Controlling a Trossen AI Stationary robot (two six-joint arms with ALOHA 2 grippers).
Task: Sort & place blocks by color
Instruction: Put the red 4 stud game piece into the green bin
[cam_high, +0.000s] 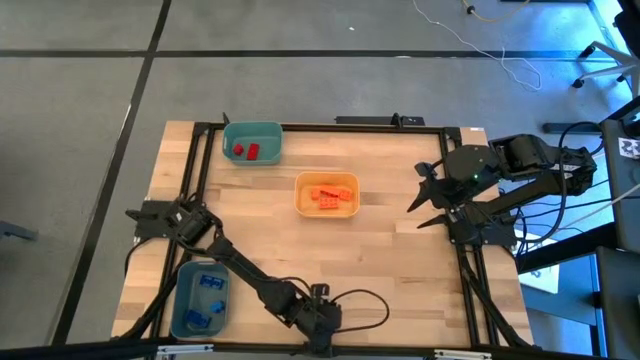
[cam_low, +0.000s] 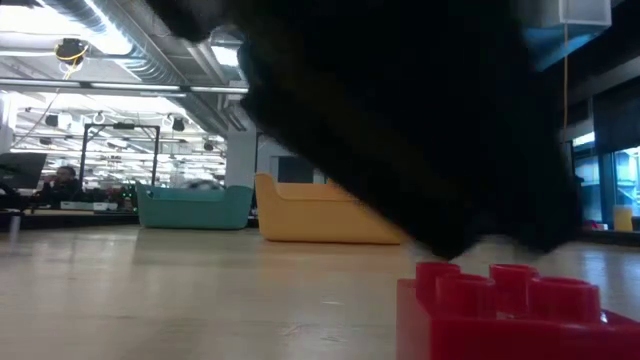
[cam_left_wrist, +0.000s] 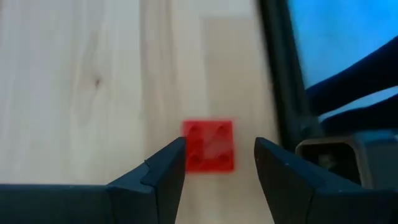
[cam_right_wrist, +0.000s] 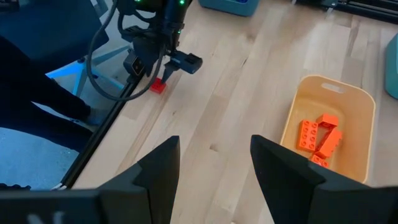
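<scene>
At the bottom centre of the high view, close to the near edge of the table (cam_high: 400, 250), our left gripper (cam_high: 318, 318) hangs low over the wood. Its wrist view shows the last loose piece: a red block (cam_left_wrist: 209, 145), a square brick with studs up, lying flat on the table just ahead of the two dark fingers (cam_left_wrist: 163, 171), which stand wide apart, one on each side of it, and do not touch it. The same block shows large in the lower right of the low view, with the dark body of the arm right above it, and small in the upper left of the right wrist view, under the left gripper. We judge that the step in hand is the approach to grasp this brick. The sorting looks almost finished: two red blocks (cam_high: 245, 151) lie in the teal bin (cam_high: 252, 128) at the upper left of the table, the orange blocks (cam_high: 328, 196) lie in the yellow-orange bin (cam_high: 326, 178) near the middle, and the blue blocks (cam_high: 205, 300) lie in the blue bin (cam_high: 182, 300) at the lower left. Our right gripper (cam_high: 428, 200) waits at the right side of the table, its fingers spread wide and empty. For the next move we think the left gripper must go a little lower and forward, so the block sits between the fingers, then close on its flat sides, lift it and carry it across the table to the teal bin.
</scene>
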